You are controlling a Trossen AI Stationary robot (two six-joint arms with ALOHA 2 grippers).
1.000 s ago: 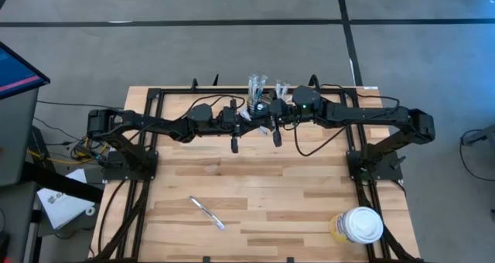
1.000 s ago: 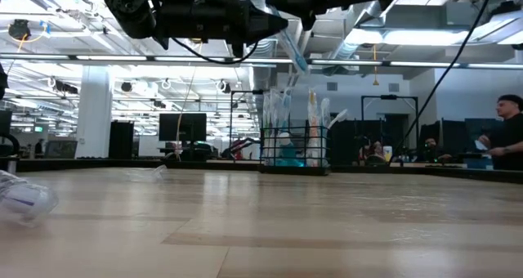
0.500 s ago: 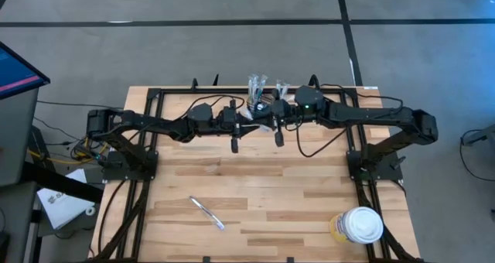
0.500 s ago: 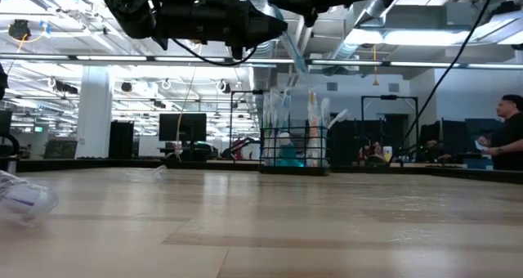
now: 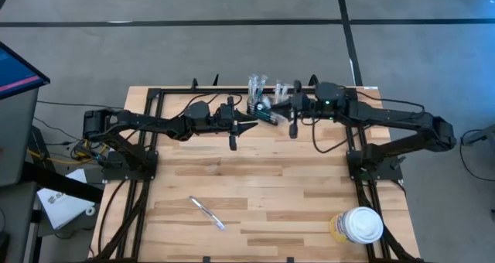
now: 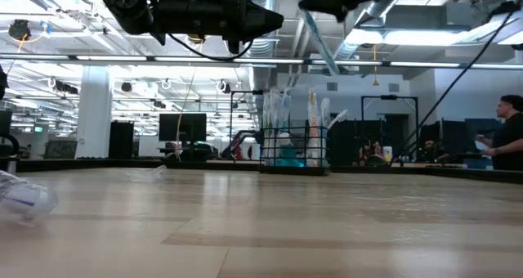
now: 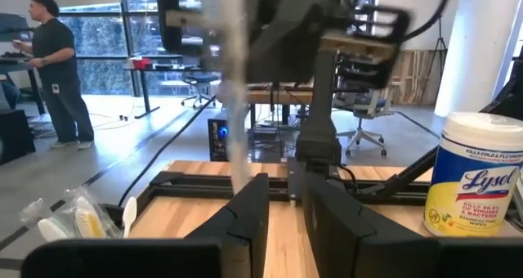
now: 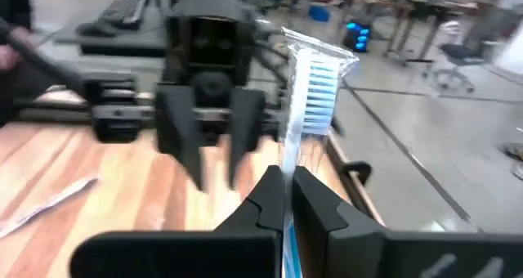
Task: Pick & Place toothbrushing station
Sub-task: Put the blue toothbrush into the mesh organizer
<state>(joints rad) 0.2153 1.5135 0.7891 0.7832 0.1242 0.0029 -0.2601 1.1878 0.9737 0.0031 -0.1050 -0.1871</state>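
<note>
1. Arms both reach inward over the table's far half in the high view, elbows out at the sides, wrists level and pointing at each other, well above the wood.
2. L gripper (image 5: 246, 124) sits near 12 o'clock of the tabletop (image 5: 263, 193), just at 9 o'clock of the toothbrushing station (image 5: 261, 100). Its fingers (image 7: 245, 217) are a little apart, with nothing between them.
3. R gripper (image 5: 272, 113) faces the L one from 3 o'clock, close beside the station. Jaws are clamped together on a wrapped toothbrush (image 8: 310, 86); blue-and-white bristle head sticks out past the fingertips, clear wrapper round it.
4. Low view: toothbrush (image 6: 319, 41) hangs tilted under the R arm, high above the station (image 6: 294, 151).
5. Station stands upright on the table's far edge, about 12 o'clock, holding several wrapped brushes; prob. a blue tube in it too, hard to tell.
6. Wrapped item (image 5: 207, 213) lies flat at approx 7 o'clock.
7. Wipes tub (image 5: 360, 225) stands at the near R corner, approx 5 o'clock.
</note>
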